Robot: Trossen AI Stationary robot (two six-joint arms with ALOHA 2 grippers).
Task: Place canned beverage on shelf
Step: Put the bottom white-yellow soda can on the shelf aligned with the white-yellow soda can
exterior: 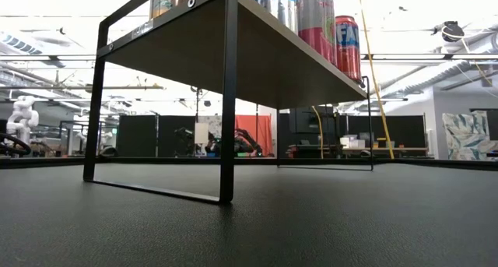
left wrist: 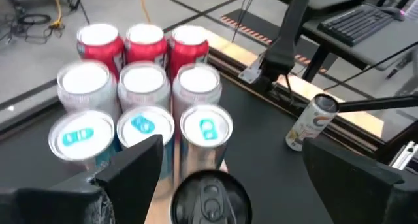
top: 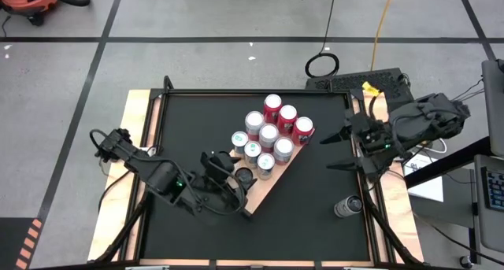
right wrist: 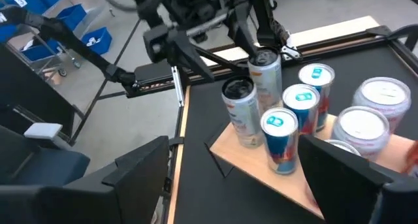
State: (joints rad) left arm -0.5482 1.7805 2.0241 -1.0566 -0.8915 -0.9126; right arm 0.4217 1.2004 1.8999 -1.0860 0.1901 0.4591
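Looking from above, the left pincer (top: pixel 236 175) is seen released, its fingers spread either side of a dark-topped silver can (top: pixel 245 175) standing on the light tan wooden shelf (top: pixel 264 193) beside the other upright cans. The low view reveals the shelf's black metal legs (exterior: pixel 227 103). The right pincer (top: pixel 335 150) is held released, with a fallen silver can (top: pixel 347 206) lying on the black surface (top: pixel 315 215) in front of it.

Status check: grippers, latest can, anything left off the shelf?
Left gripper open, fingers either side of dark-topped can standing on shelf. Right gripper open, idle beside the shelf. One can on the table, off the shelf.
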